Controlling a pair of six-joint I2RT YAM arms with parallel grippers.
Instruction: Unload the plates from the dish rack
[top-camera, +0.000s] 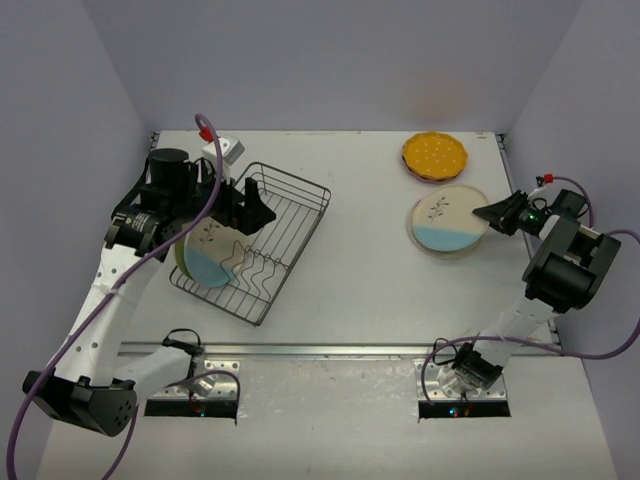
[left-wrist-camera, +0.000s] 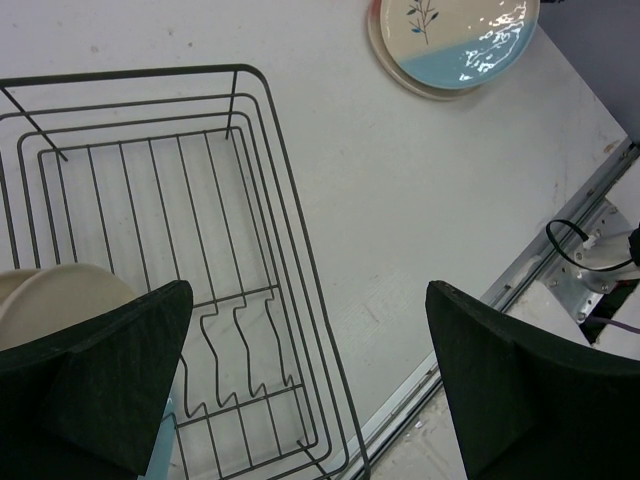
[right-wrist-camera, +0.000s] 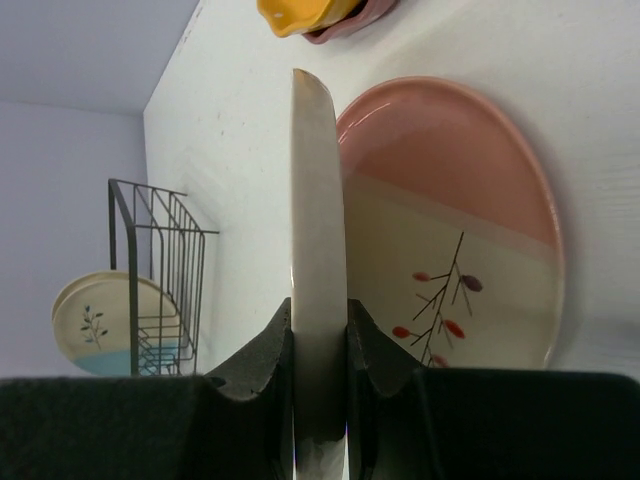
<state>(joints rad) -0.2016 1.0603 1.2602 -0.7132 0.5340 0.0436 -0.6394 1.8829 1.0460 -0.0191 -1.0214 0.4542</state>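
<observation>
R jaws clenched on cream-and-blue plate (right-wrist-camera: 318, 200) rim, right side of desk (top-camera: 360, 270); only R wrist cam shows cream-and-pink plate (right-wrist-camera: 455, 200) face under it. L jaws released wide above dish rack (top-camera: 296, 178), two plates (top-camera: 205, 258) inside.

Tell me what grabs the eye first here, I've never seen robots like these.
The right hand pinches a cream-and-blue plate by its rim, just over a cream-and-pink plate lying at the right. On the other side, the left hand hangs wide open over the wire dish rack, where a second blue-banded plate stands. An orange dotted plate sits farther back on the right.
</observation>
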